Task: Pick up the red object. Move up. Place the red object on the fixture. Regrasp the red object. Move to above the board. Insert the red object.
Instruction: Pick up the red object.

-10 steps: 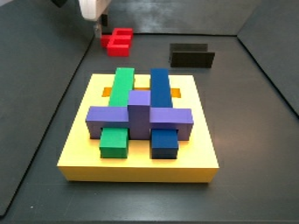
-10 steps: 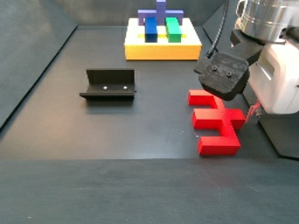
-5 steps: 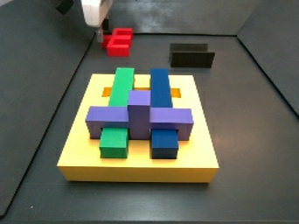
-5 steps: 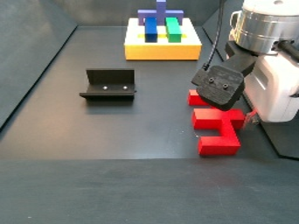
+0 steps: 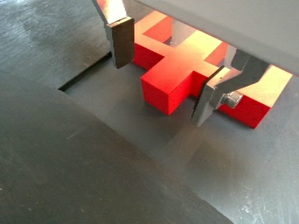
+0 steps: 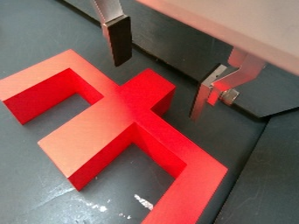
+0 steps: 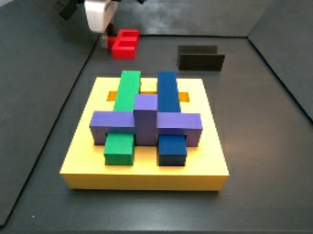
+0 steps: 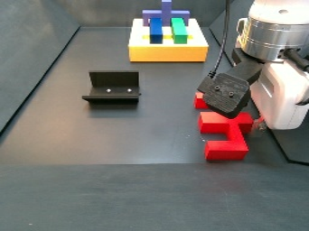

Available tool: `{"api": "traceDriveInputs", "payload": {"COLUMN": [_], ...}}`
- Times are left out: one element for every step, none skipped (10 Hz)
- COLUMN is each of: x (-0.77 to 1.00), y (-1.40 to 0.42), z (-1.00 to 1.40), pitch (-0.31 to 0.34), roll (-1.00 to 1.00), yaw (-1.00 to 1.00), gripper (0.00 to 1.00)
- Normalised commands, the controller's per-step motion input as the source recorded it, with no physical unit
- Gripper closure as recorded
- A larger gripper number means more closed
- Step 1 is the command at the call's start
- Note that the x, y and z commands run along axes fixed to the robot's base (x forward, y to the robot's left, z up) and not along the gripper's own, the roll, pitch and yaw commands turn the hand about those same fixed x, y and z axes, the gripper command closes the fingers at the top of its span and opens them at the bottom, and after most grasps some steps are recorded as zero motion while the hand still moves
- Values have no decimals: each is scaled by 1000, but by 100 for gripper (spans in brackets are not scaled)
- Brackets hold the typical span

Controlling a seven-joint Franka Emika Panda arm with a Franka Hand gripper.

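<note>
One red object (image 6: 122, 122) lies flat on the floor, well apart from the one fixture (image 8: 112, 87) and the one board (image 7: 149, 137). The gripper (image 5: 166, 68) hangs over it; its two fingers (image 6: 118, 40) stand apart, either side of the stem, not clamped.

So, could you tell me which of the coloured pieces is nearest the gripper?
The red object, lying alone on the dark floor. The open gripper straddles its central stem, while the green, blue and purple blocks sit far off on the board.
</note>
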Motion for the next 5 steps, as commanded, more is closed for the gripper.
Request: {"api": "traceDriveInputs", "payload": {"x": [0, 26, 111, 109, 189], "y": [11, 34, 100, 183, 214], "z": [-511, -534, -494, -551, -506], "pitch": [-147, -147, -121, -161, -184], "roll": [-183, -194, -217, -243, -259], "yaw": [-11, -86, -177, -191, -143], "gripper": [0, 0, 0, 0, 0]}}
